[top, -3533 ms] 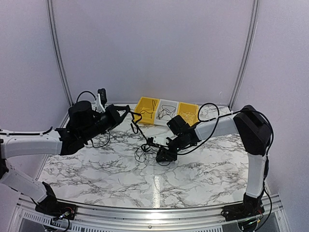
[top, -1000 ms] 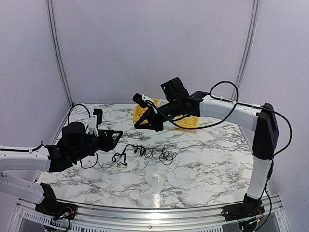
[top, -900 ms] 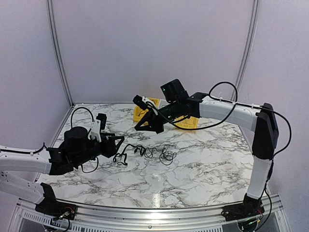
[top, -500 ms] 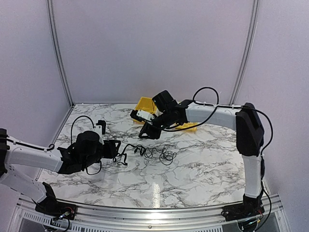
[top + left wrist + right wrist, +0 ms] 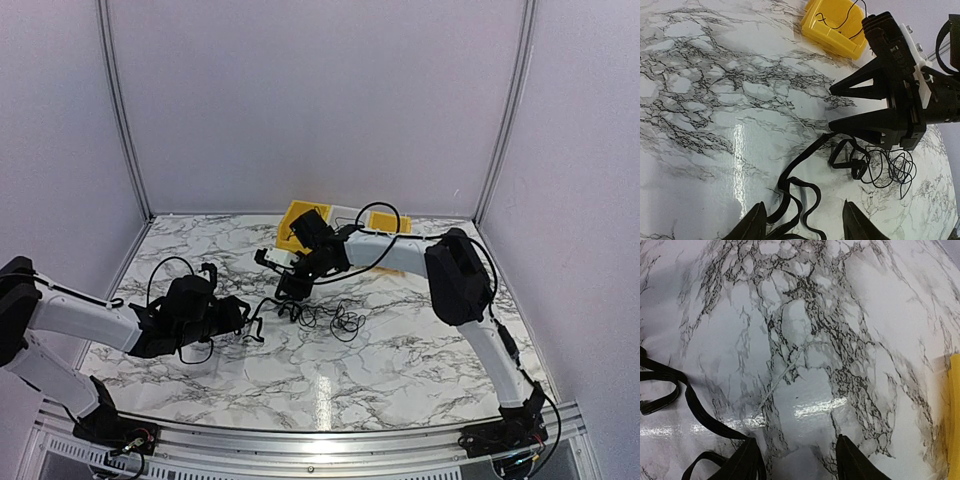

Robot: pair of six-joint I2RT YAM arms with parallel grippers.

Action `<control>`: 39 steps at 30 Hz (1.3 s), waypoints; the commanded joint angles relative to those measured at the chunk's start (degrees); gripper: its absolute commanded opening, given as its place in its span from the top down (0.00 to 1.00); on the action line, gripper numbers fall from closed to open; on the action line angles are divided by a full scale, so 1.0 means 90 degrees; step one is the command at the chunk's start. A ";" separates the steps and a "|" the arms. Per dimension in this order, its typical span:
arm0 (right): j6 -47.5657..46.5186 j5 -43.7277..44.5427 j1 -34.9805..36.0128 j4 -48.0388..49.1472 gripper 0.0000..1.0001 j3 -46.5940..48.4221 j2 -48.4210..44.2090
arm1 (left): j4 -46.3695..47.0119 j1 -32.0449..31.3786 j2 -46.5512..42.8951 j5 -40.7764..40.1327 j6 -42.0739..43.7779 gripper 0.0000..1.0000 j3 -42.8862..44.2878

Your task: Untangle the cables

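Note:
The cables [image 5: 322,318] lie loose on the marble table: a flat black ribbon strand [image 5: 795,195] winds left, and thin black loops [image 5: 890,170] coil at the right. My left gripper [image 5: 805,227] is open and low over the table, with the ribbon's bends lying between its fingertips, untouched as far as I can see. My right gripper [image 5: 284,284] is open too, pointing down at the tangle's upper left; in the left wrist view the right gripper [image 5: 855,106] hovers just above the strand. Its own camera shows bare marble between its fingers [image 5: 747,460] and the ribbon [image 5: 695,407] off to the left.
A yellow bin [image 5: 300,218] with a wire in it stands at the back, partly behind the right arm, and another yellow bin [image 5: 395,222] sits to its right. The yellow bin's edge [image 5: 955,415] shows at the right wrist view's margin. The booth's walls close the table in.
The right arm has moved left and slightly back over the cables, and its jaws have opened. The left gripper has come down to the ribbon's end.

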 commanded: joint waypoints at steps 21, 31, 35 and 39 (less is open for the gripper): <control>-0.0906 0.0440 0.0194 0.0137 0.48 -0.1007 -0.0730 | -0.0060 0.0057 -0.0087 0.0001 -0.0251 0.47 -0.0082; -0.0918 0.0175 0.0407 0.0259 0.48 -0.0724 -0.0362 | -0.0060 0.0057 -0.0239 0.0026 -0.0308 0.47 -0.0139; -0.0761 0.0135 0.0414 0.0344 0.50 -0.0160 0.0101 | -0.0060 0.0057 -0.0403 0.0016 -0.0350 0.47 -0.0230; -0.0719 -0.0051 0.0412 0.0503 0.61 0.0068 0.0396 | -0.0060 0.0062 -0.0467 -0.0043 -0.0388 0.47 -0.0323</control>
